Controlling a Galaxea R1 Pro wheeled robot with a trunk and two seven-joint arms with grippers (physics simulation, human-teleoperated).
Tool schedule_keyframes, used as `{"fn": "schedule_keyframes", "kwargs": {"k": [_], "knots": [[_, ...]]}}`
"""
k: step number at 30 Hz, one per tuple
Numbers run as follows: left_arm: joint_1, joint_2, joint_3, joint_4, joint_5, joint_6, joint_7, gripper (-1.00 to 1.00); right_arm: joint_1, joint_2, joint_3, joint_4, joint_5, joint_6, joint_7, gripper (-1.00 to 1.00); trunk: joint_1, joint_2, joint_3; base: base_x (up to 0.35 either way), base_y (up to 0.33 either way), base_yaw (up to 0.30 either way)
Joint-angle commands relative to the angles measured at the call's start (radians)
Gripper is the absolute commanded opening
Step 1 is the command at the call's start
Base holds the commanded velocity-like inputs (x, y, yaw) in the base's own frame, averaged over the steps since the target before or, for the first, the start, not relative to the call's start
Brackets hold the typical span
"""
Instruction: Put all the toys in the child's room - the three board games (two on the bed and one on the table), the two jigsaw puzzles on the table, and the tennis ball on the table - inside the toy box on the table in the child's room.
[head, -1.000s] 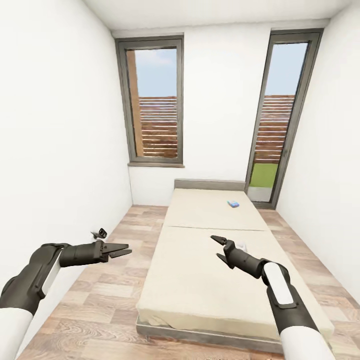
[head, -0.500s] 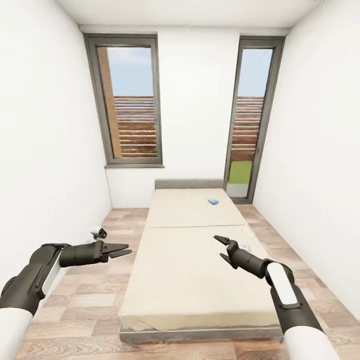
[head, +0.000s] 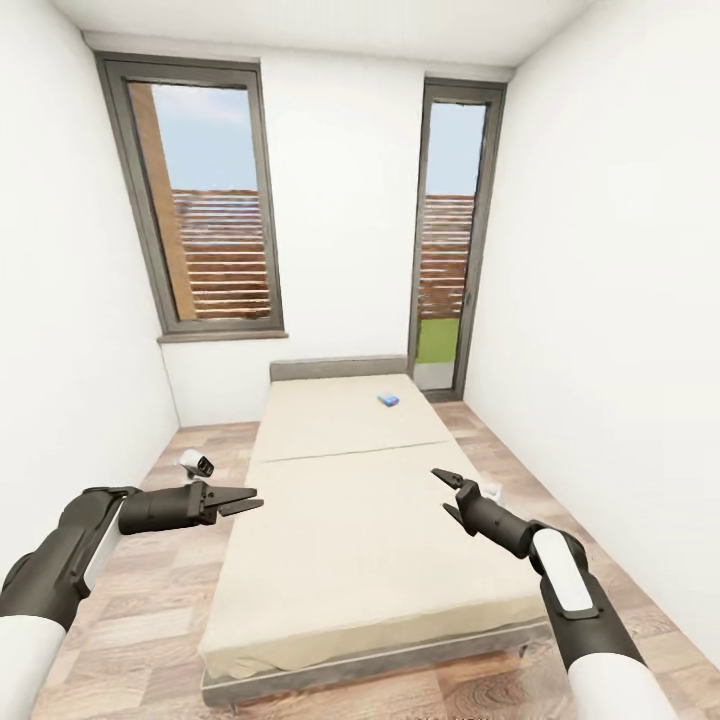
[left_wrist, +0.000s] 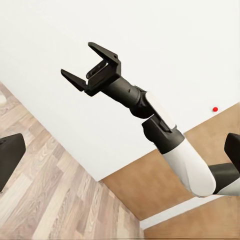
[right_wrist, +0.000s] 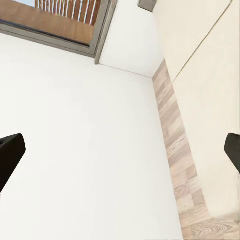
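Note:
The bed (head: 350, 520) with its plain cream top fills the middle of the head view. A small flat blue box (head: 388, 400), possibly a board game, lies near its far end. A small pale camera on my right wrist shows against the bed's right edge, partly hidden behind my right gripper (head: 447, 492). That gripper hangs open and empty above the bed's right side; it also shows open in the left wrist view (left_wrist: 90, 67). My left gripper (head: 243, 500) is open and empty over the floor left of the bed. The table, toy box, jigsaw puzzles and tennis ball are out of view.
White walls close in on both sides. A window (head: 205, 200) and a tall glass door (head: 448, 230) are in the far wall. A small white and black camera on my left wrist shows against the wood-plank floor (head: 150, 600) left of the bed.
The whole picture has shifted: the camera has turned or moved, so the bed and windows now sit further left. Both arms hold the same pose, grippers still open.

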Motion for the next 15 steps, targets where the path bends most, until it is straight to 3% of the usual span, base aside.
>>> {"fn": "schedule_keyframes", "kwargs": {"k": [1, 7, 15], "knots": [[0.000, 0.001, 0.000, 0.000, 0.000, 0.011, -0.004, 1.00, -0.001, 0.001, -0.003, 0.001, 0.004, 0.005, 0.006, 1.00, 0.000, -0.001, 0.000, 0.000, 0.000, -0.261], [0.000, 0.000, 0.000, 0.000, -0.001, 0.009, -0.004, 1.00, -0.001, -0.003, -0.002, 0.004, 0.006, 0.001, 0.010, 1.00, 0.000, -0.001, 0.000, 0.000, 0.000, -0.161], [0.000, 0.001, 0.000, 0.000, -0.001, 0.008, -0.004, 1.00, -0.001, -0.004, -0.001, 0.004, 0.008, -0.002, 0.007, 1.00, 0.000, -0.001, 0.000, 0.000, 0.000, -0.033]]}}
